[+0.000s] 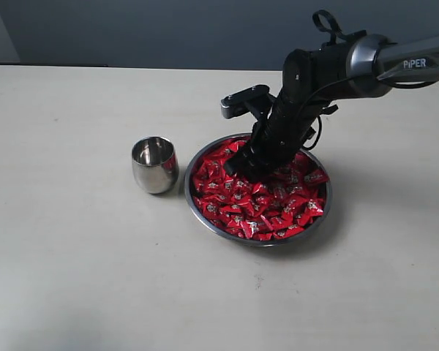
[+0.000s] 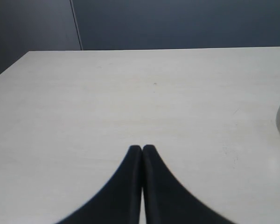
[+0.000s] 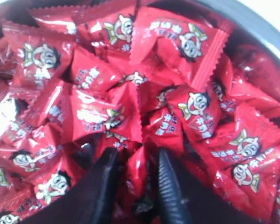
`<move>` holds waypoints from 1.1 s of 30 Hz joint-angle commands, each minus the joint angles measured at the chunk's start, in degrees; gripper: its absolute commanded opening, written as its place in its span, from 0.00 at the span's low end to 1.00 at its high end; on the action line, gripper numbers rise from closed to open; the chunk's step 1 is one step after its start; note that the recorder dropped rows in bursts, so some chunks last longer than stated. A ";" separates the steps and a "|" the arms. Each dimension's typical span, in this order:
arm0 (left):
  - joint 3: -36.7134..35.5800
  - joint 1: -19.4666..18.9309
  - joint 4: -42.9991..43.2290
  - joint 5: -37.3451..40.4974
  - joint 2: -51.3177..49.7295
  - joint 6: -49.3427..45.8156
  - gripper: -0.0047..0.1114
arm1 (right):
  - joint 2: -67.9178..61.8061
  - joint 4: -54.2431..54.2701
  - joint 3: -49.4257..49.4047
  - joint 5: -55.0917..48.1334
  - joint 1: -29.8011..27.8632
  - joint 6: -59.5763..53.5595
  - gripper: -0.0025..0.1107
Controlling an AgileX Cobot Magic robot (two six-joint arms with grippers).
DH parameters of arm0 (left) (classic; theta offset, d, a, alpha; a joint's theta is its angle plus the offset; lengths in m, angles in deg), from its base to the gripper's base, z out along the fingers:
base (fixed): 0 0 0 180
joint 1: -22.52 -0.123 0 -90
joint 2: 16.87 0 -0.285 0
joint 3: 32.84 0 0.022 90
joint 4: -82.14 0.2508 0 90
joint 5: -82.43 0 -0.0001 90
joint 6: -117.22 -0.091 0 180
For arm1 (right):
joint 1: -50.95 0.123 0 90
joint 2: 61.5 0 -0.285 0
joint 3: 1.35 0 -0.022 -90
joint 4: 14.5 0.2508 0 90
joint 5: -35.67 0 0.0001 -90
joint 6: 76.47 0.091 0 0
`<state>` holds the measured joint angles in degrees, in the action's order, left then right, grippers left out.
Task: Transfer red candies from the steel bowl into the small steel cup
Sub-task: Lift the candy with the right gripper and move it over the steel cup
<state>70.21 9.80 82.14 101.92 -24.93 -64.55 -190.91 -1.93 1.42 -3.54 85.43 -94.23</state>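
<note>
Closest in, the left gripper (image 2: pixel 142 148) points across the bare table (image 1: pixel 73 278), clenched on nothing; rightward stands the small steel cup (image 1: pixel 154 164), upright, just beside the steel bowl (image 1: pixel 190 201); red candies (image 1: pixel 241 201) fill that bowl; the right gripper (image 3: pixel 137 161) is dug into the pile, one wrapper between its parted fingers; whether it truly grips, I cannot tell.
</note>
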 commanded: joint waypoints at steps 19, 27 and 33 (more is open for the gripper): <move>-0.26 0.27 -0.35 -0.58 0.27 0.08 0.04 | 5.45 -0.60 0.39 -0.32 -0.02 0.06 0.01; -0.26 0.27 -0.35 -0.58 0.27 0.08 0.04 | 9.88 -0.36 0.65 1.82 -0.02 0.06 0.01; -0.26 0.27 -0.35 -0.58 0.27 0.08 0.04 | 11.08 6.53 5.39 2.27 -0.02 -1.18 0.01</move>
<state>70.21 9.80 82.14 101.92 -24.93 -64.55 -180.33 1.00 4.74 -2.26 85.43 -94.23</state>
